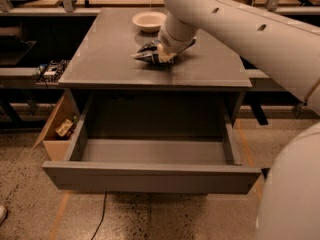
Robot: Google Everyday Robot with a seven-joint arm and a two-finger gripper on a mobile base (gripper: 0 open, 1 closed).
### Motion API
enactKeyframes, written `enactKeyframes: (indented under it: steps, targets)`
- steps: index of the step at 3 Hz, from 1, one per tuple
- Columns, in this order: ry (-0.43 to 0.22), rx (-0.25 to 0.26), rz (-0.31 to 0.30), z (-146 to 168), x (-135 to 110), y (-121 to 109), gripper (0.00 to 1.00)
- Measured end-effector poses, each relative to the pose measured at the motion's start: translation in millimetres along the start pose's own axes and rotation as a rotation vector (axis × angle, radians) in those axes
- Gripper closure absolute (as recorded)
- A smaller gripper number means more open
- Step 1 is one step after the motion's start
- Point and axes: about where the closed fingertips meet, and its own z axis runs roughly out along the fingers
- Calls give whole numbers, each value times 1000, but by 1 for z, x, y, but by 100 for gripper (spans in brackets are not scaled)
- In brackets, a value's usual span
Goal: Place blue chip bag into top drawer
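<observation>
A: Left side first. What's there?
B: Tan cardboard box (54, 134) on the floor, tucked against the cabinet. Not part of the task, skip it.
A: Drawer?
B: Top drawer (150, 178) is pulled well out toward the camera and nothing shows inside. My read is that it's out like that so the bag can drop straight in from above.
A: And the bag?
B: Blue chip bag (146, 54) is up on the grey surface (100, 59), near the middle, behind the drawer opening. It's not in the drawer yet. White bowl (149, 20) sits further back, apart from the bag.
A: Hand?
B: Hand (163, 59) is down at the bag's middle, touching it. The wrist covers most of it.
A: Closed on it?
B: Yes. Can't tell whether the bag is off the surface.
A: Rest of the robot?
B: The arm (240, 24) comes in from the right, angled down to the bag. Looks like the grasp is done, with the carry to the drawer just started.
</observation>
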Motion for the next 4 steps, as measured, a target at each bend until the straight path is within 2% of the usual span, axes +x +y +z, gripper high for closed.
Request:
enactKeyframes:
  steps: [1,2,3,4]
  targets:
    - [6,75,66,-55,32,-26,100]
    - [7,72,63,-56,34,-24,100]
    - [19,73,69,-65,51,-11,100]
    - [22,108,78,-91,75,10,100]
